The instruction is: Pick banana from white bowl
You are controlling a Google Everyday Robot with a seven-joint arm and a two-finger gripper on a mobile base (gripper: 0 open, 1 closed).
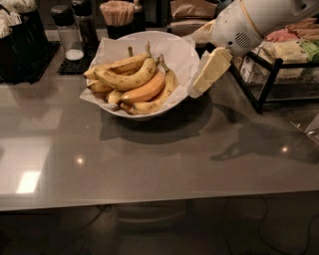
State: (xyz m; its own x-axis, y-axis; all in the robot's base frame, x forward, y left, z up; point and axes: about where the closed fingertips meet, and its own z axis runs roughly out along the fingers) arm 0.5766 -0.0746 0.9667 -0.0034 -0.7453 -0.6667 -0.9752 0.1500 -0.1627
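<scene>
The white bowl (pixel 182 52) is lined with white paper and stands at the back middle of the grey table. It holds several bananas. The banana (pixel 162 97), slender, freckled dull yellow with a long dark stem, curves along the right side of the pile. It lies beside a smooth orange-tinted banana (pixel 144 91) and below a thicker spotted one (pixel 127 79). My gripper (pixel 198 88) hangs from the white arm (pixel 244 25) at the bowl's right rim, just outside it, pointing down-left. It holds nothing that I can see.
A black wire rack with packets (pixel 279 55) stands right of the arm. Shakers (pixel 65 30), a cup of sticks (pixel 118 12) and a dark box (pixel 20 45) line the back left. The grey table (pixel 149 164) stretches toward the front.
</scene>
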